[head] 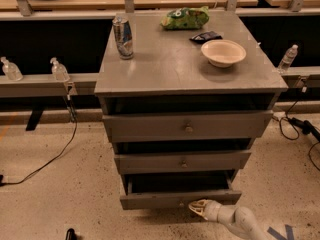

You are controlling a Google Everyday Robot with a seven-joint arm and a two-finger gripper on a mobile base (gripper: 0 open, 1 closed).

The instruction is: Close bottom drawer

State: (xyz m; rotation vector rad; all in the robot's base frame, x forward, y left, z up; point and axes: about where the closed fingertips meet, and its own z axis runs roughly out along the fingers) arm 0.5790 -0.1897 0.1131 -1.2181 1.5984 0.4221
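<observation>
The bottom drawer (150, 200) is the lowest, slimmest grey front of the three on the grey cabinet (190, 79). It is pulled out, with a dark gap above its front and a tiny knob (181, 203) at the centre. My gripper (196, 207) comes in from the lower right on a white arm (235, 219). Its pale tip is at the drawer's front, just right of the knob and level with the lower edge.
On the cabinet top stand a can (123, 36), a green chip bag (185, 18), a dark packet (206, 36) and a white bowl (223, 52). The middle drawer (182, 161) and top drawer (187, 126) are above. Cables (45, 159) lie on the floor at left and right. Bottles (59, 70) stand on a rail behind.
</observation>
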